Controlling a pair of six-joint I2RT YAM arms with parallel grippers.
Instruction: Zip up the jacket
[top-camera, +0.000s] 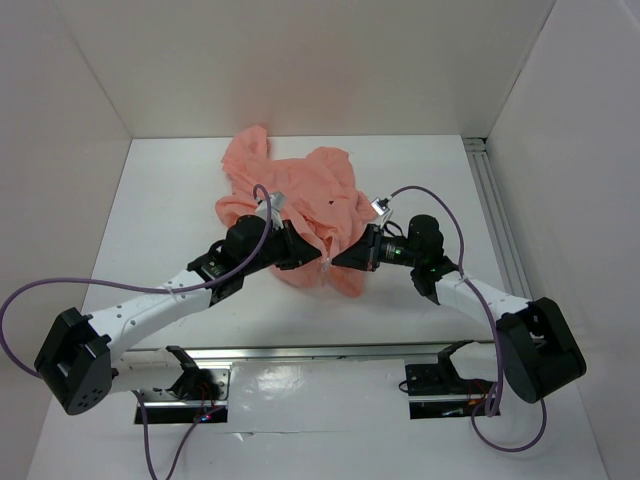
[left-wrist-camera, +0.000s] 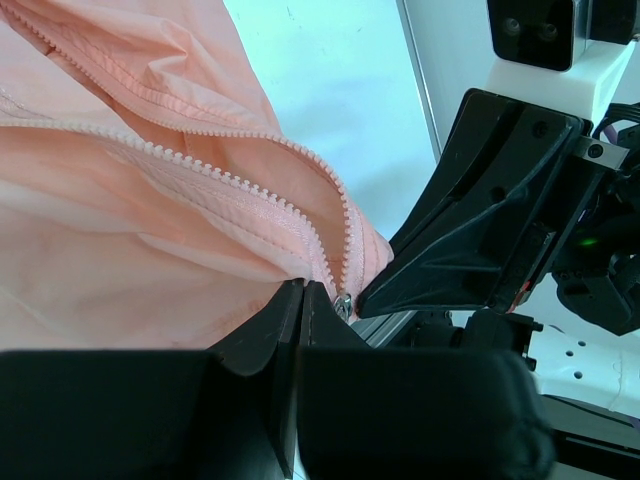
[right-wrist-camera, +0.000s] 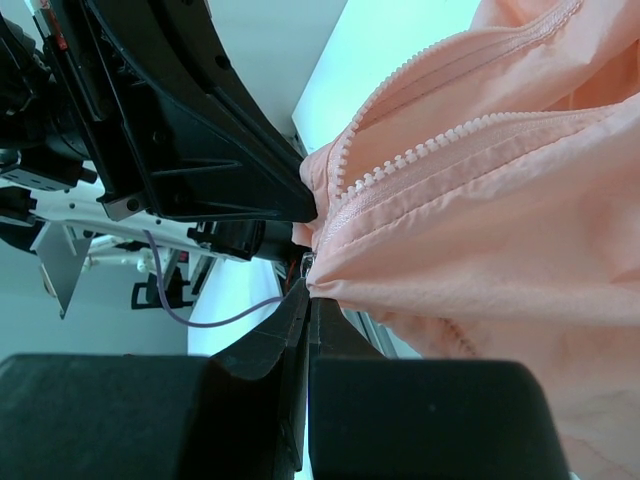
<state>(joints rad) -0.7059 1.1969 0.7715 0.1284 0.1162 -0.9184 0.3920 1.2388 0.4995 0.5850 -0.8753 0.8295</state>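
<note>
The jacket (top-camera: 300, 195) is seen crumpled in a pink heap on the white table (top-camera: 160, 220), near the middle and toward the far wall. One sleeve is pushed up toward the back. The near edge of the jacket is where both pincers are placed, so most of the cloth lies beyond them.

The zipper (left-wrist-camera: 200, 168) is seen undone. Its two rows of pale teeth are spread apart higher up and are brought close together at the bottom end. A small shiny zipper pull (left-wrist-camera: 343, 302) is seen at that bottom end, just beside the tips of both pincers.

The left pincer (top-camera: 318, 258) is pressed almost fully closed. A thin bit of the jacket's edge is pinched at its tips, on the left side of the zipper. The right pincer (top-camera: 338, 262) is squeezed fully closed, and the edge of the jacket on the other side of the zipper is caught at its tips. The two pincers are pointed at each other, tip almost to tip, with only the zipper end between them.

The arms are stretched in from the near corners of the table. Purple cables (top-camera: 40, 295) are looped beside them.
</note>
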